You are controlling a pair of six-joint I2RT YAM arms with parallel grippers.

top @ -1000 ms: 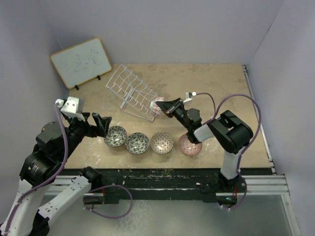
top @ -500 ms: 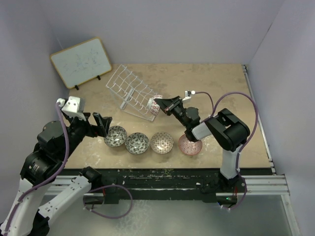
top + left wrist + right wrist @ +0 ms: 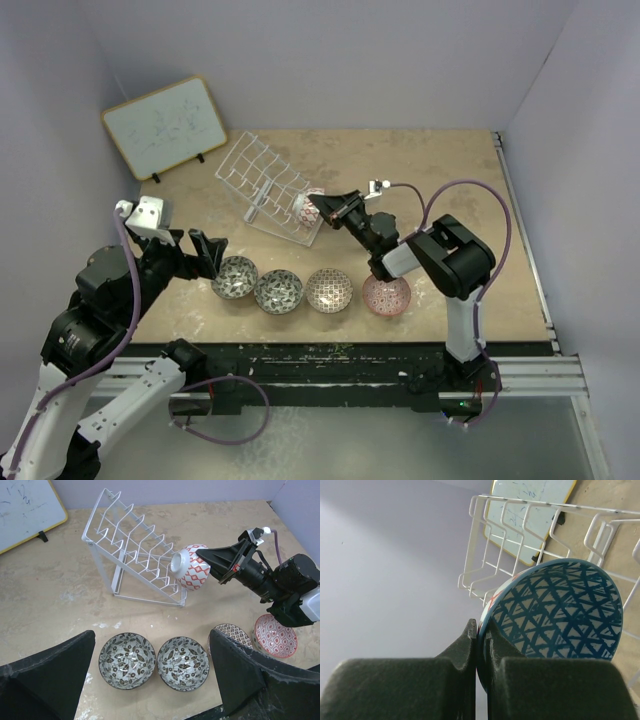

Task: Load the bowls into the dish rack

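Left wrist view: the blue bowl [image 3: 192,574], red diamonds on white outside, hangs tipped on its side at the low front end of the dish rack [image 3: 135,545], its foot ring turned toward the wires and its mouth toward the arm that carries it. Whether it touches the prongs cannot be told. The right gripper [image 3: 204,559] is clamped on its rim; the right wrist view shows the two dark fingers [image 3: 465,645] pressed on either side of the rim, the blue triangle lining facing that camera and the white wires just beyond. Four more bowls sit upright in a row on the table [image 3: 450,170] in front of the rack: two grey-black bowls [image 3: 125,653] [image 3: 183,656] side by side, then the beige-brown bowl [image 3: 234,632], partly hidden by a finger, and the pink-red bowl [image 3: 275,635] below the right arm. The left gripper [image 3: 150,635] hovers near the grey-black pair with its fingers spread wide and nothing between them. A wood-framed whiteboard [image 3: 165,125] leans at the far left corner behind the rack.
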